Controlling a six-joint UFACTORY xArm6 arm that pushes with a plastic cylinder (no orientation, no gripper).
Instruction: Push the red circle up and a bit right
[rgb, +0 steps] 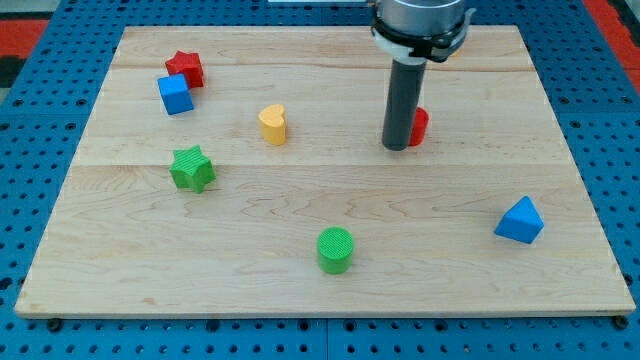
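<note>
The red circle sits on the wooden board right of the middle, in the upper half of the view. Most of it is hidden behind my rod; only its right side shows. My tip rests on the board at the red circle's lower left, touching it or very close to it. The rod rises straight up to the arm's head at the view's top.
A red star and a blue cube lie at the upper left. A yellow heart is left of my tip. A green star, a green circle and a blue triangle lie lower. The board lies on a blue pegboard.
</note>
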